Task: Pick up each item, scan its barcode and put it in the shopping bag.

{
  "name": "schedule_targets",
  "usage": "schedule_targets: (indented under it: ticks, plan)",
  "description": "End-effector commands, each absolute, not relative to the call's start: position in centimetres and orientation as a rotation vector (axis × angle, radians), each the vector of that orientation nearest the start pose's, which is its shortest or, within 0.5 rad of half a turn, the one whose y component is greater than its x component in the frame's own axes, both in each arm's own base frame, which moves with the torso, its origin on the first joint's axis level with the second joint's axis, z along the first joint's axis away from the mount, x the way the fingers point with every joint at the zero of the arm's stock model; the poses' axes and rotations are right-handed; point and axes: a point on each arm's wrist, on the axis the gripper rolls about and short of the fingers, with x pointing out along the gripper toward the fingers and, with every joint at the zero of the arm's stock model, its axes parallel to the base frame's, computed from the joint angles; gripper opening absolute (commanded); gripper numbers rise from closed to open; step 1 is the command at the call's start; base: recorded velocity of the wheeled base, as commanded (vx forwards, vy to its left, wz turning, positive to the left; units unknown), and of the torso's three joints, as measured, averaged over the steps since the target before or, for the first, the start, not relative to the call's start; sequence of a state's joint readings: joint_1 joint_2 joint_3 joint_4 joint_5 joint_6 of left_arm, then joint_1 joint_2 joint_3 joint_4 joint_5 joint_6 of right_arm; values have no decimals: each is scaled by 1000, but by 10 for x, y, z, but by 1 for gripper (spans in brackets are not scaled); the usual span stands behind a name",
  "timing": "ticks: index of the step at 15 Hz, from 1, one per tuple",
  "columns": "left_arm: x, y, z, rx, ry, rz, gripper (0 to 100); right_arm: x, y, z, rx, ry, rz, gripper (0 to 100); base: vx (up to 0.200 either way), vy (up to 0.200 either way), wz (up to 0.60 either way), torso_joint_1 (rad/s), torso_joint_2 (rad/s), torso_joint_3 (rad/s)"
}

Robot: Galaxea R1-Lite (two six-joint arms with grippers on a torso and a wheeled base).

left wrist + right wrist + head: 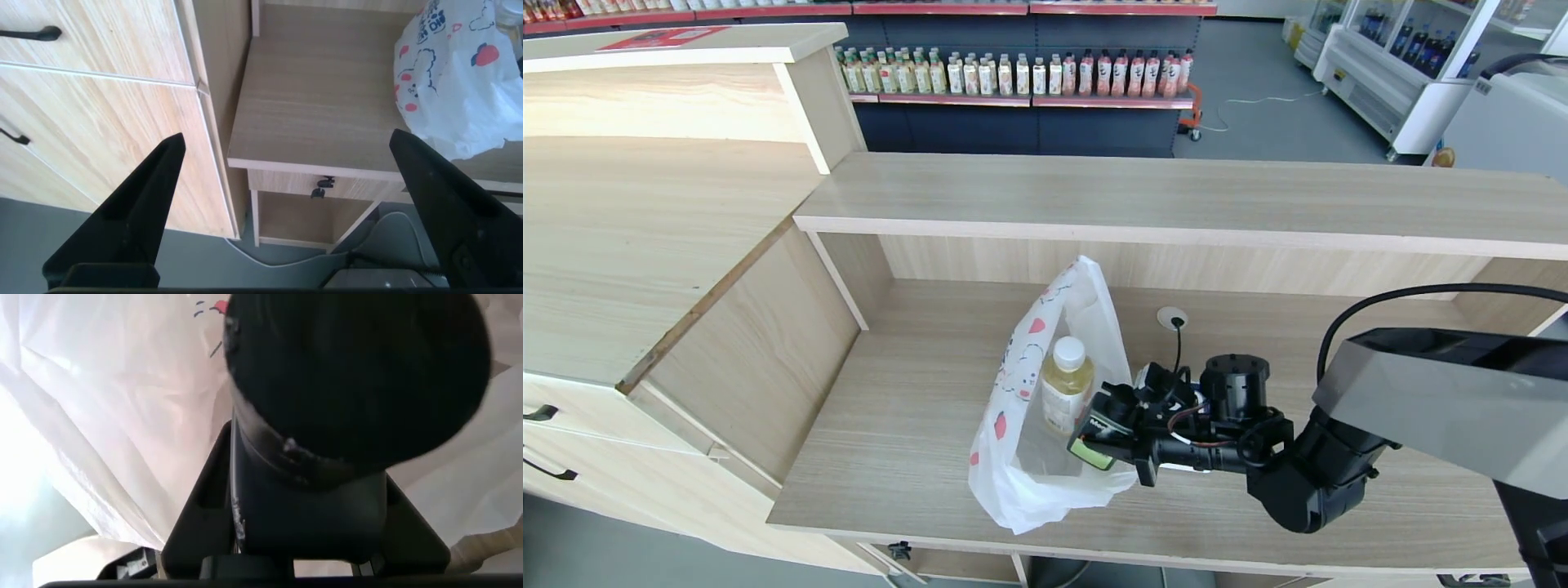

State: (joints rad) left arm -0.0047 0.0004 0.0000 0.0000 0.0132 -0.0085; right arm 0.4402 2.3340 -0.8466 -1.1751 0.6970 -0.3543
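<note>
We're at the counter [907,408], and the right gripper [1104,437] sits right at the mouth of the bag [1013,465]. Its jaws are clamped on a dark item [351,384], one finger on each side. From the wrist, that item stands in front of white plastic. What kind of item it is, we cannot tell.

Inside the bag, a bottle [1066,390] of pale yellow drink stands upright with a white cap on top. It is just beside the gripper. The bag's handles rise toward the back wall under the ledge [1176,196]. Its lower end lies near the counter's front edge, though not over it.

For room to move, there's a wide bare stretch of counter between the bag and the side panel [760,359] on the left. More bare wood runs to the right, beyond the arm. The ledge overhangs the back, so headroom is tight there. A cable hole [1172,317] sits near the back wall, just behind the wrist, with a cable running into it.

The left gripper [286,137] is held high in front of the counter, beside the drawers [82,98]. Its jaws are wide apart and hold nothing. It is well apart from the bag.
</note>
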Motion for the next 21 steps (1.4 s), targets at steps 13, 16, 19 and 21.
schedule_targets:
  ticks: [13, 16, 19, 21]
  plan:
    - [-23, 0, 75, -9, 0, 9, 100, 354, 198, 54, -117, 179, 1183, 100, 0, 0, 0, 0, 0, 0]
    - [-23, 0, 75, -9, 0, 9, 100, 342, 191, 75, 33, 249, 1163, 100, 0, 0, 0, 0, 0, 0]
    - [-23, 0, 75, -9, 0, 9, 100, 327, 180, 85, 100, 301, 1148, 100, 0, 0, 0, 0, 0, 0]
    - [-23, 0, 75, -9, 0, 9, 100, 323, 175, 89, 107, 305, 1139, 100, 0, 0, 0, 0, 0, 0]
